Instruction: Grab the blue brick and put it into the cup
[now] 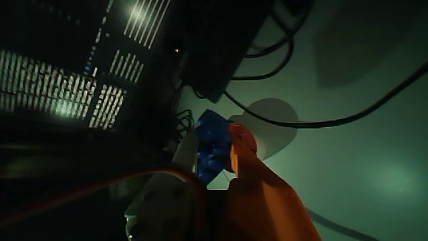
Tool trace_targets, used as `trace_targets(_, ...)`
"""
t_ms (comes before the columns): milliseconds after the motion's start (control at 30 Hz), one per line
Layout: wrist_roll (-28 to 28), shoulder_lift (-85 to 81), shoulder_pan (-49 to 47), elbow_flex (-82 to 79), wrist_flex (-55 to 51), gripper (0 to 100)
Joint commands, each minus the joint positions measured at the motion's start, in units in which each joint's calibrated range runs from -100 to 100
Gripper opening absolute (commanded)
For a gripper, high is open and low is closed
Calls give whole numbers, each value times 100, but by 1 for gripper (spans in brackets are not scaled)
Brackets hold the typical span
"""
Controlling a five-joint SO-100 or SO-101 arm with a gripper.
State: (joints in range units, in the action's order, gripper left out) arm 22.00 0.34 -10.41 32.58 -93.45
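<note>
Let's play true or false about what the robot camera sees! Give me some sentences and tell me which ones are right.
1. The gripper holds a blue brick. True.
2. The brick is red. False: it is blue.
3. A black cable crosses the wrist view. True.
4. The brick lies alone on the table. False: it sits between the gripper's fingers.
5. The scene is brightly lit. False: it is dim and greenish.

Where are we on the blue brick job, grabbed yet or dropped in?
Done: the blue brick is grabbed, clamped between the fingers of the gripper in the dim wrist view. In hand: carrying it; the brick sits in front of a pale round shape that may be the cup, too dark to be sure. Left: release into the cup; the brick is not in it yet.
</note>
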Motion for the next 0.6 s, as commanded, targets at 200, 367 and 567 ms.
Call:
trace_targets(200, 1850, 147, -74, 289, 247, 0)
trace_targets(367, 2753, 344, 99, 289, 531, 0)
trace_targets(567, 3818, 1041, 239, 1141, 1295, 0)
